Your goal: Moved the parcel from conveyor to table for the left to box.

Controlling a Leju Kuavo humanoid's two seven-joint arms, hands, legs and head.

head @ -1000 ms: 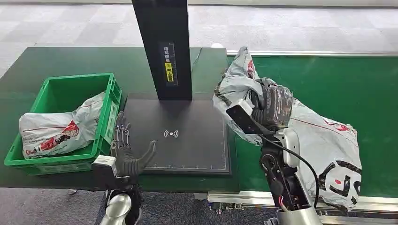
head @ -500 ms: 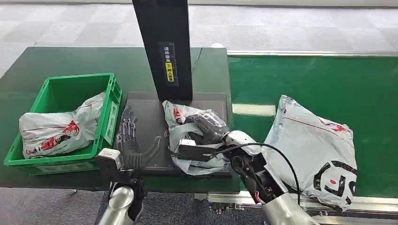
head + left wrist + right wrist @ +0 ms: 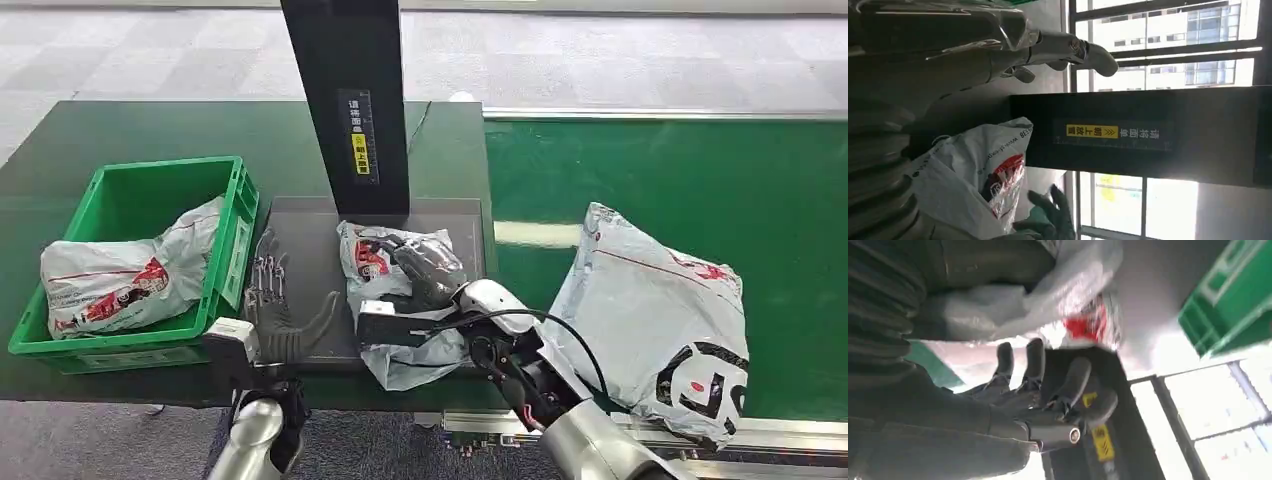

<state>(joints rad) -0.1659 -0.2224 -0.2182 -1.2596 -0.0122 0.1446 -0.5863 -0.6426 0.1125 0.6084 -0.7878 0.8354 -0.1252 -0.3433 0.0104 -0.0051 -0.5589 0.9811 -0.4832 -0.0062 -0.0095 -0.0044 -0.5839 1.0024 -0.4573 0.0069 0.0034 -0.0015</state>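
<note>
right hand (image 3: 428,268) is down on the black pad (image 3: 310,250), lying over the small parcel (image 3: 385,300). in the wrist view its fingers (image 3: 1035,365) look spread with the bag's plastic running alongside the thumb, so whether it grips the bag or just rests on it, i can't tell. the parcel itself sits on the pad on the table (image 3: 120,130), crumpled, red print facing up, just in front of the black post (image 3: 350,100) with its yellow label. one edge of the bag hangs past the pad's near edge.

left hand (image 3: 275,315) hovers at the pad's near left corner, fingers straight and apart, thumb out to the side, holding nothing. it's just beside the green crate (image 3: 130,190), close to the parcel but not touching it. from the left wrist view the parcel (image 3: 978,180) shows right under the post (image 3: 1148,135), with the right hand's dark fingers (image 3: 1053,210) poking out beyond it.

in the crate, another grey bag (image 3: 120,275) lies against the near wall. over on the green conveyor (image 3: 680,170) a big grey bag (image 3: 670,310) lies flat near the front edge, well apart from the pad.
</note>
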